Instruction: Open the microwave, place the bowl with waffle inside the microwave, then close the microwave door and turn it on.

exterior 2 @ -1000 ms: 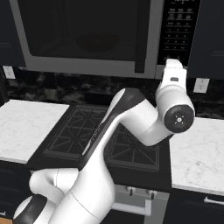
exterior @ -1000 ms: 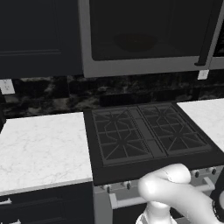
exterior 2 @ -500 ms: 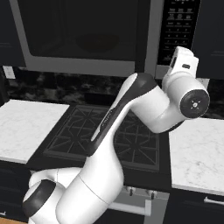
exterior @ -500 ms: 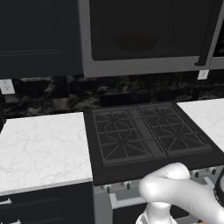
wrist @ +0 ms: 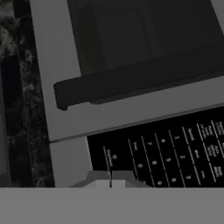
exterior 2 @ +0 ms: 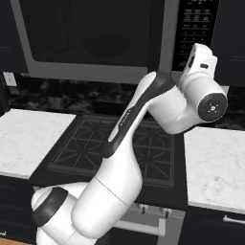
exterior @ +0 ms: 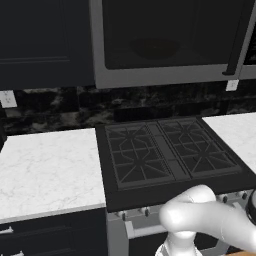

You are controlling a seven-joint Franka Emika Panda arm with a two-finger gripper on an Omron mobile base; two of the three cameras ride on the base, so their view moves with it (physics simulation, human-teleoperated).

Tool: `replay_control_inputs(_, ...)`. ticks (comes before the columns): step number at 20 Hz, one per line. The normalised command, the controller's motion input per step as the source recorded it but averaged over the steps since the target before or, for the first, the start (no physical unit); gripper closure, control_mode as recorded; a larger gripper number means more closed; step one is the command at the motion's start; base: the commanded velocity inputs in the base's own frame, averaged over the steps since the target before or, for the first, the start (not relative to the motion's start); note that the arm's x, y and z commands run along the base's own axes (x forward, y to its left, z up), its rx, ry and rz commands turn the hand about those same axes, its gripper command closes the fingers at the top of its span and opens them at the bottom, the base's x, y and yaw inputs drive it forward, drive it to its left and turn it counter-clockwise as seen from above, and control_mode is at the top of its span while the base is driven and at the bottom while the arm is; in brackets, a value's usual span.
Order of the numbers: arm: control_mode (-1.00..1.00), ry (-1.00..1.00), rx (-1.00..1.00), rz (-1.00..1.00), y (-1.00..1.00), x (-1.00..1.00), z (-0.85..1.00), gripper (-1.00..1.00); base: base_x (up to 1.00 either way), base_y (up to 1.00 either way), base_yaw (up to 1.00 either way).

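The microwave [exterior: 165, 75] hangs above the stove with the microwave door [exterior 2: 91, 33] closed. Through its dark glass the bowl [exterior: 155, 48] [exterior 2: 107, 46] shows dimly inside; I cannot make out the waffle. The black bar handle [exterior 2: 156, 28] [wrist: 131, 79] runs along the door's right edge. My gripper [wrist: 110, 180] is shut with nothing in it, and its tips sit right at the lower part of the key panel [wrist: 166, 153] [exterior 2: 195, 26]. In the right base view my hand [exterior 2: 201, 58] is raised in front of that panel's bottom.
A black gas stove [exterior: 165, 150] lies below the microwave, with white marble counters to its left [exterior: 45, 165] and right [exterior 2: 215, 162]. Dark cabinets [exterior: 40, 40] flank the microwave. My bent arm [exterior 2: 143, 119] reaches over the stove.
My hand has moved upward and a little to the right, from just below the key panel to the lower part of it. The door has stayed closed.
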Motion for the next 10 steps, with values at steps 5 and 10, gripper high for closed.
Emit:
replay_control_inputs(5,-1.0,-0.02,0.0,0.0,-0.08,0.48,0.0,1.0,0.0,0.0,0.0)
replay_control_inputs(10,-1.0,-0.02,0.0,0.0,-0.3,0.34,0.0,1.0,0.0,0.0,0.0)
